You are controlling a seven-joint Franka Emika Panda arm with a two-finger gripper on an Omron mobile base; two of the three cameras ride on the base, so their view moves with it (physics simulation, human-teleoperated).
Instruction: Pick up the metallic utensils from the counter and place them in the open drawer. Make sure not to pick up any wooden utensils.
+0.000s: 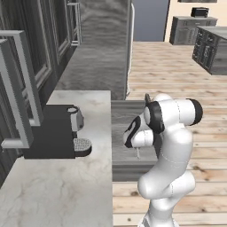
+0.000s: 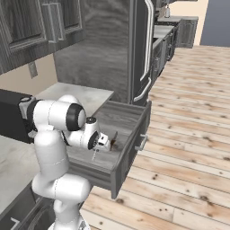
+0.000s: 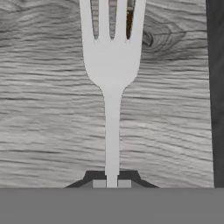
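My gripper point(image 3: 112, 183) is shut on the handle of a thin silver-grey fork point(image 3: 112, 65), one of the metallic utensils. The fork is held roughly level over the grey grained floor of the open drawer point(image 2: 130, 155). From the left base view the fork point(image 1: 138, 153) is below the hand, above the drawer point(image 1: 133, 170) beside the counter point(image 1: 57, 190). In the right base view the fork point(image 2: 94, 155) is under the gripper point(image 2: 99, 147). A small dark-brown thing point(image 2: 114, 136), seemingly the knife, lies in the drawer beyond the tines. The wooden utensils are out of view.
A black coffee machine point(image 1: 53, 131) stands on the counter left of the drawer. A tall dark fridge point(image 2: 139, 49) rises behind the drawer. Wooden floor point(image 2: 188, 134) stretches to the right, with dark cabinets point(image 1: 210, 48) far off.
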